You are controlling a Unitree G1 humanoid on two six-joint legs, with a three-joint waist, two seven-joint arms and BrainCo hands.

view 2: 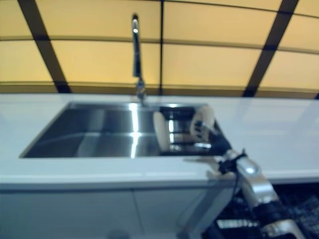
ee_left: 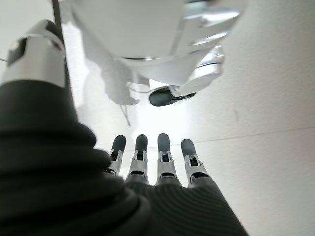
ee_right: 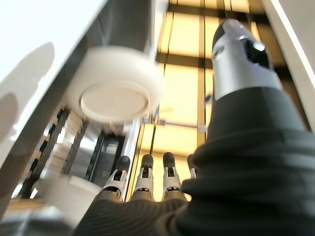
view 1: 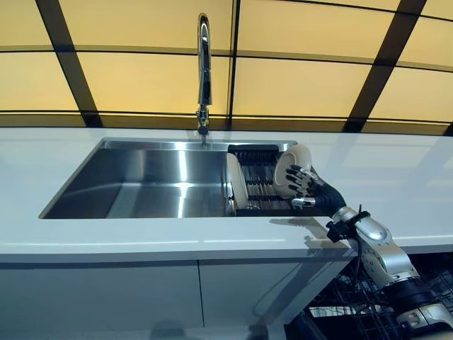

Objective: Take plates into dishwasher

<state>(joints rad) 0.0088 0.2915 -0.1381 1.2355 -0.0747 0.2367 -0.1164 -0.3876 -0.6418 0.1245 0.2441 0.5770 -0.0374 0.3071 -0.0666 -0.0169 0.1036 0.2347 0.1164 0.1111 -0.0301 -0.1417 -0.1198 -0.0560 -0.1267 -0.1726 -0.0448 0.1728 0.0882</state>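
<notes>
Two pale plates stand on edge in a black dish rack (view 1: 258, 178) in the right end of the steel sink (view 1: 156, 180). The right plate (view 1: 291, 156) leans at the rack's far right; the left plate (view 1: 236, 190) stands at its left end. My right hand (view 1: 306, 185) reaches over the counter edge, its fingers straight in front of the right plate and its thumb spread below. In the right wrist view that plate's round underside (ee_right: 115, 93) shows beyond the straight fingers (ee_right: 145, 179). My left hand (ee_left: 165, 162) shows only in its own wrist view, open, pointing at the floor.
A tall chrome faucet (view 1: 204, 71) rises behind the sink. White countertop (view 1: 396, 177) runs on both sides. Below the counter at the lower right sits the dark wire basket of the dishwasher (view 1: 347, 308). Cabinet fronts (view 1: 106, 297) close the space under the sink.
</notes>
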